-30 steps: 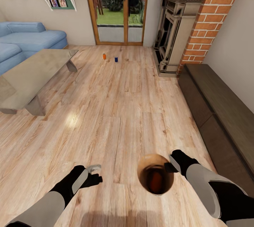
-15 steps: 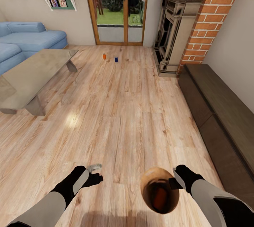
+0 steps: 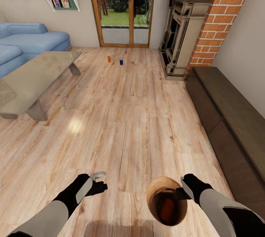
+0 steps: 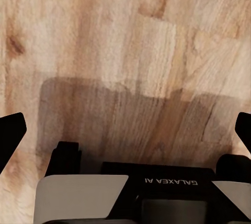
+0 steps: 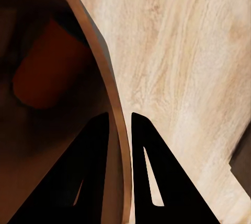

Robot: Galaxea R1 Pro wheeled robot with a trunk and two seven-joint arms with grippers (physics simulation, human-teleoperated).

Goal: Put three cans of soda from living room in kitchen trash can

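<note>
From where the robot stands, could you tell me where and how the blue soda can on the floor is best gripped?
Grip the blue can across its round side wall, mid-height, coming from the robot's side. It stands upright, apart from the orange can beside it. The open left gripper is probably the one to use.

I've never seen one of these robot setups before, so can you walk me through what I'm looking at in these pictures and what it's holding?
These are simulator renders of a wheeled robot with two arms. The big picture looks down from its head camera into a living room: blue sofa, grey coffee table, brick fireplace, wood floor. The other two come from cameras near each gripper. The right gripper pinches the rim of a small round bin, one finger inside and one outside, as the right wrist view shows. An orange soda can lies inside the bin. The left gripper is open and empty above the floor. Far off by the glass doors, another orange can and a blue can stand on the floor.
</note>
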